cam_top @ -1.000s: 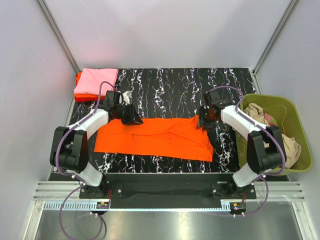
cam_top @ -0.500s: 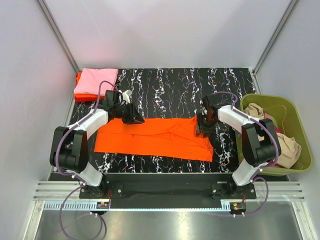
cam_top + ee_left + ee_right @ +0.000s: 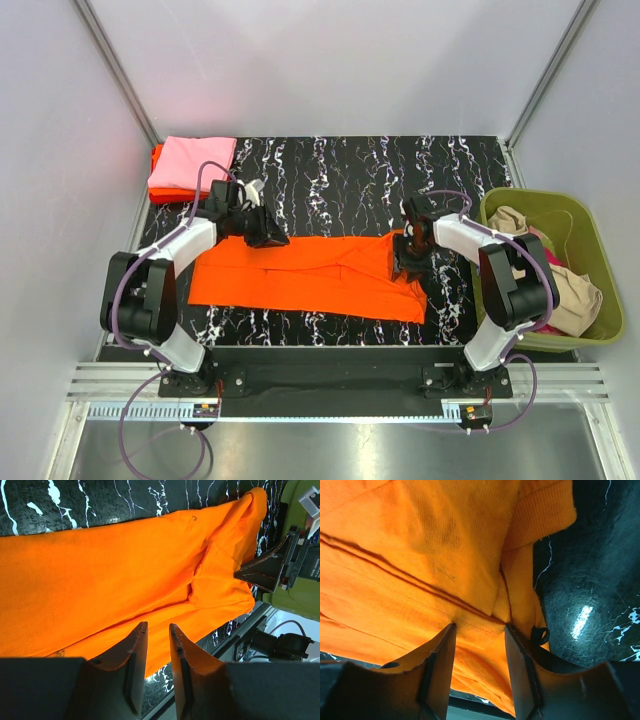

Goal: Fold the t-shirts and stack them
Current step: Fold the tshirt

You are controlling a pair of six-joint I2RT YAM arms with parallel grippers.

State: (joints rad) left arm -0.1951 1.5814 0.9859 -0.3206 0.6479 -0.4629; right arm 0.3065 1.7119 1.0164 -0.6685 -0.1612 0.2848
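**Counted contents.** One bright orange t-shirt (image 3: 310,275) is lying flat as a long band across the near half of the counter (image 3: 350,180), between the two arms. Two folded shirts are being kept in a stack at the far left corner. One light pink t-shirt (image 3: 190,160) is lying on top of one red-orange t-shirt (image 3: 157,153), of which only the edges are showing. One olive-green basket (image 3: 545,196) is standing off the counter's right end. Beige cloth (image 3: 580,295) is being seen in it in two heaps, with a sliver of magenta cloth (image 3: 541,240) between them; the number of shirts there cannot be told.

**Pincers.** Two are being counted.
- The left pincer (image 3: 268,238) is being held at the far edge of the orange shirt, towards its left end. Its fingers (image 3: 137,650) are standing a narrow gap apart, and no cloth is being pinched between them.
- The right pincer (image 3: 405,262) is being held over the shirt's right end, beside a sleeve hem. Its fingers are standing well apart, with nothing clamped between them.

**Change since one second earlier.** The right pincer is now being found nearer the arm bases and farther onto the shirt. The left pincer, the orange shirt and the stack are being found where they were.
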